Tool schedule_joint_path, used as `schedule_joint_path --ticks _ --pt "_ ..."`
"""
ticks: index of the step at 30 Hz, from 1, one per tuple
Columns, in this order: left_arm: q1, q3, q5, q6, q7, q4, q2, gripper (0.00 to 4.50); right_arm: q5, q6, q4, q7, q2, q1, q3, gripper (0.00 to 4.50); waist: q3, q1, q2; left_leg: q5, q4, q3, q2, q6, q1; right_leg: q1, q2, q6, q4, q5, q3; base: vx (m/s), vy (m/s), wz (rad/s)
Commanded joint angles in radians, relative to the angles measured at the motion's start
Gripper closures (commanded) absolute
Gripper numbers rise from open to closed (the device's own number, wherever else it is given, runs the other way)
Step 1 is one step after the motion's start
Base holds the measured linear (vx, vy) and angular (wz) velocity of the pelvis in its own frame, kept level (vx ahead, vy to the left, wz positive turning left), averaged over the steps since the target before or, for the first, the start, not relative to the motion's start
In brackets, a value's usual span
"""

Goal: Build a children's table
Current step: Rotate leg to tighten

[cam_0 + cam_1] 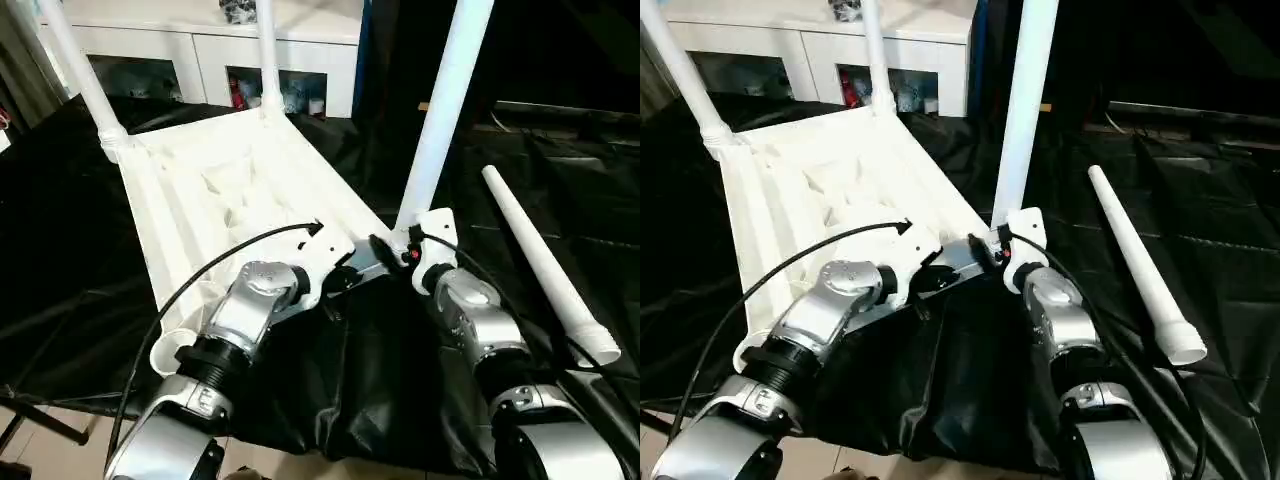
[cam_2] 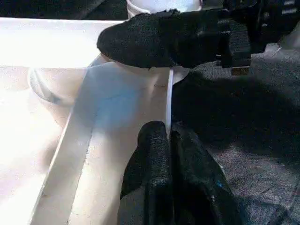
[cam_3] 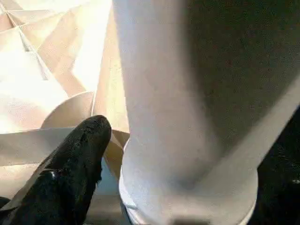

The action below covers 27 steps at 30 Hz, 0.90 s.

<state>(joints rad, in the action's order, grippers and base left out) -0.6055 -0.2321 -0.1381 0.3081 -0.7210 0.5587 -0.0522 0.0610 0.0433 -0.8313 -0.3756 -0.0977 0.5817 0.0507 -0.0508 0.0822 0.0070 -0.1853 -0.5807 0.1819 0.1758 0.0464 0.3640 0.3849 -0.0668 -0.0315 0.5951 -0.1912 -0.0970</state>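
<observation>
The white table top [image 1: 230,180] lies upside down on a black cloth, ribs facing up. Three white legs stand in its corner sockets: back left [image 1: 85,70], back right [image 1: 266,50] and near right [image 1: 440,110]. A loose leg [image 1: 545,265] lies on the cloth to the right. The near-left socket [image 1: 172,352] holds no leg. My left gripper [image 2: 168,129] is shut on the top's thin near rim. My right gripper [image 1: 400,250] stands open at the base of the near-right leg [image 3: 178,93], with one black finger [image 3: 89,140] just off the leg.
The black cloth [image 1: 380,380] covers the work surface and hangs over its near edge. Behind the table top stands a white cabinet [image 1: 200,50] with glass doors. A black cable [image 1: 200,275] loops over my left forearm.
</observation>
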Motion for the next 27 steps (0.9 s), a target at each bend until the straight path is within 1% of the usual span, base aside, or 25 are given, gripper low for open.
schedule_joint_path --ticks 1,2,3,5,6,7,8,10,11,12,13,14,15,16,17,18,19,20,21,22,23,25,26,27 --pt "-0.002 -0.015 0.034 -0.011 0.001 -0.049 0.058 4.5 -0.01 -0.019 0.007 -0.039 0.035 -0.027 -0.058 0.52 0.061 0.007 -0.016 -0.139 0.065 -0.023 0.067 -0.08 -0.007 -0.047 -0.107 -0.198 -0.073 -0.203 0.065 0.0 0.0 0.0" --pt "-0.003 -0.021 0.028 -0.008 -0.004 -0.049 0.05 4.5 -0.007 -0.019 0.045 -0.056 0.014 -0.046 -0.054 0.52 0.061 0.009 -0.02 -0.123 0.063 -0.022 0.067 -0.086 -0.006 -0.048 -0.105 -0.197 -0.071 -0.181 0.066 0.0 0.0 0.0" --pt "-0.003 -0.023 0.026 -0.008 -0.005 -0.049 0.049 4.5 -0.006 -0.018 0.054 -0.059 0.01 -0.051 -0.053 0.52 0.062 0.012 -0.019 -0.113 0.063 -0.022 0.067 -0.09 -0.006 -0.048 -0.105 -0.197 -0.068 -0.166 0.066 0.0 0.0 0.0" --pt "-0.003 -0.018 0.026 -0.008 0.005 -0.048 0.046 4.5 0.007 -0.022 0.103 -0.078 -0.013 -0.079 -0.042 0.52 0.065 0.015 -0.024 -0.08 0.059 -0.021 0.067 -0.109 -0.003 -0.051 -0.105 -0.207 -0.06 -0.106 0.066 0.0 0.0 0.0" --pt "-0.004 -0.007 0.036 -0.007 0.01 -0.047 0.045 4.22 0.031 -0.028 0.155 -0.107 -0.034 -0.106 -0.026 0.46 0.065 0.016 -0.024 -0.078 0.059 -0.021 0.066 -0.113 -0.004 -0.049 -0.106 -0.21 -0.059 -0.099 0.066 0.0 0.0 0.0" --pt "-0.005 -0.006 0.037 -0.007 0.01 -0.047 0.044 4.22 0.035 -0.028 0.163 -0.111 -0.037 -0.11 -0.024 0.46 0.063 0.015 -0.029 -0.075 0.059 -0.02 0.065 -0.121 -0.003 -0.051 -0.103 -0.207 -0.061 -0.094 0.066 0.0 0.0 0.0" --pt "-0.007 0.011 0.054 0.003 0.009 -0.053 0.04 4.06 0.068 -0.031 0.231 -0.155 -0.064 -0.145 -0.006 0.42 0.064 0.02 -0.03 -0.073 0.057 -0.02 0.064 -0.132 -0.001 -0.053 -0.105 -0.204 -0.06 -0.094 0.065 0.0 0.0 0.0" --pt "-0.005 0.014 0.063 0.009 -0.002 -0.063 0.034 3.84 0.09 -0.034 0.269 -0.181 -0.079 -0.164 0.005 0.42 0.066 0.025 -0.03 -0.064 0.055 -0.021 0.067 -0.138 0.0 -0.051 -0.106 -0.203 -0.057 -0.083 0.065 0.0 0.0 0.0" --pt "-0.003 0.013 0.064 0.011 -0.005 -0.067 0.031 3.8 0.093 -0.036 0.278 -0.184 -0.08 -0.169 0.006 0.42 0.067 0.025 -0.031 -0.053 0.054 -0.022 0.068 -0.139 0.001 -0.05 -0.105 -0.212 -0.054 -0.067 0.064 0.0 0.0 0.0" --pt "-0.011 0.039 0.072 -0.015 0.012 -0.075 0.016 3.8 0.132 -0.052 0.327 -0.239 -0.106 -0.191 0.018 0.42 0.067 0.022 -0.029 -0.049 0.054 -0.023 0.068 -0.139 0.004 -0.051 -0.105 -0.216 -0.053 -0.061 0.064 0.0 0.0 0.0" --pt "-0.011 0.039 0.072 -0.015 0.012 -0.075 0.016 3.59 0.132 -0.052 0.327 -0.239 -0.106 -0.191 0.018 0.42 0.067 0.023 -0.027 -0.058 0.05 -0.021 0.069 -0.147 0.001 -0.05 -0.104 -0.216 -0.055 -0.045 0.064 0.0 0.0 0.0" --pt "-0.015 0.054 0.081 -0.022 0.005 -0.081 0.003 3.59 0.146 -0.056 0.349 -0.265 -0.121 -0.201 0.022 0.42 0.066 0.02 -0.029 -0.056 0.05 -0.022 0.067 -0.151 0.006 -0.052 -0.103 -0.221 -0.053 -0.037 0.064 0.0 0.0 0.0" --pt "-0.017 0.063 0.085 -0.024 0.003 -0.084 -0.006 3.59 0.15 -0.058 0.358 -0.279 -0.13 -0.206 0.022 0.42 0.066 0.02 -0.029 -0.056 0.05 -0.022 0.067 -0.151 0.006 -0.052 -0.103 -0.221 -0.053 -0.037 0.064 0.0 0.0 0.0" --pt "-0.019 0.069 0.087 -0.026 0.002 -0.086 -0.012 3.59 0.153 -0.058 0.364 -0.287 -0.136 -0.209 0.023 0.42 0.065 0.019 -0.026 -0.064 0.048 -0.022 0.065 -0.15 0.006 -0.049 -0.102 -0.22 -0.054 -0.045 0.063 0.0 0.0 0.0" --pt "-0.028 0.09 0.086 -0.027 0.01 -0.087 -0.041 3.59 0.155 -0.059 0.381 -0.312 -0.16 -0.221 0.022 0.42 0.063 0.019 -0.021 -0.082 0.049 -0.022 0.064 -0.142 0.004 -0.048 -0.1 -0.215 -0.059 -0.075 0.062 0.0 0.0 0.0" --pt "-0.033 0.101 0.085 -0.027 0.018 -0.088 -0.06 3.59 0.158 -0.065 0.4 -0.326 -0.176 -0.232 0.021 0.42 0.063 0.019 -0.021 -0.082 0.049 -0.022 0.064 -0.142 0.004 -0.048 -0.1 -0.215 -0.059 -0.075 0.062 0.0 0.0 0.0" --pt "-0.042 0.124 0.083 -0.028 0.033 -0.09 -0.098 3.59 0.174 -0.087 0.428 -0.357 -0.202 -0.25 0.025 0.42 0.062 0.02 -0.023 -0.097 0.049 -0.021 0.064 -0.134 0.001 -0.047 -0.098 -0.205 -0.061 -0.099 0.062 0.0 0.0 0.0" --pt "-0.048 0.15 0.083 -0.021 0.05 -0.095 -0.139 3.59 0.194 -0.109 0.458 -0.389 -0.223 -0.269 0.032 0.42 0.06 0.021 -0.021 -0.113 0.052 -0.024 0.063 -0.124 0.004 -0.05 -0.096 -0.193 -0.062 -0.128 0.06 0.0 0.0 0.0" --pt "-0.051 0.176 0.077 -0.016 0.07 -0.099 -0.183 3.59 0.211 -0.13 0.484 -0.419 -0.239 -0.288 0.033 0.42 0.061 0.022 -0.016 -0.119 0.051 -0.025 0.063 -0.12 0.002 -0.048 -0.096 -0.188 -0.064 -0.137 0.06 0.0 0.0 0.0" --pt "-0.053 0.193 0.073 -0.012 0.083 -0.102 -0.211 3.59 0.221 -0.143 0.503 -0.438 -0.25 -0.301 0.032 0.42 0.063 0.02 -0.017 -0.12 0.051 -0.027 0.064 -0.117 0.003 -0.05 -0.094 -0.184 -0.06 -0.13 0.06 0.0 0.0 0.0" --pt "-0.054 0.219 0.057 -0.001 0.108 -0.103 -0.268 3.59 0.231 -0.16 0.541 -0.474 -0.27 -0.327 0.021 0.42 0.064 0.019 -0.01 -0.117 0.052 -0.028 0.066 -0.116 0.001 -0.047 -0.092 -0.186 -0.059 -0.107 0.06 0.0 0.0 0.0" --pt "-0.051 0.237 0.034 0.003 0.13 -0.098 -0.32 3.59 0.236 -0.175 0.58 -0.505 -0.289 -0.354 0.002 0.42 0.063 0.016 -0.009 -0.115 0.051 -0.028 0.065 -0.116 0.001 -0.046 -0.091 -0.192 -0.057 -0.091 0.059 0.0 0.0 0.0" --pt "-0.05 0.242 0.027 0.002 0.137 -0.094 -0.336 3.59 0.238 -0.181 0.592 -0.516 -0.295 -0.363 -0.003 0.42 0.064 0.017 -0.009 -0.112 0.051 -0.028 0.066 -0.114 -0.001 -0.044 -0.093 -0.203 -0.055 -0.082 0.059 0.0 0.0 0.0" --pt "-0.048 0.253 0.021 0.015 0.15 -0.087 -0.361 3.59 0.243 -0.19 0.611 -0.531 -0.303 -0.377 -0.013 0.42 0.064 0.019 -0.002 -0.113 0.05 -0.029 0.066 -0.11 0.0 -0.044 -0.093 -0.209 -0.054 -0.081 0.059 0.0 0.0 0.0"
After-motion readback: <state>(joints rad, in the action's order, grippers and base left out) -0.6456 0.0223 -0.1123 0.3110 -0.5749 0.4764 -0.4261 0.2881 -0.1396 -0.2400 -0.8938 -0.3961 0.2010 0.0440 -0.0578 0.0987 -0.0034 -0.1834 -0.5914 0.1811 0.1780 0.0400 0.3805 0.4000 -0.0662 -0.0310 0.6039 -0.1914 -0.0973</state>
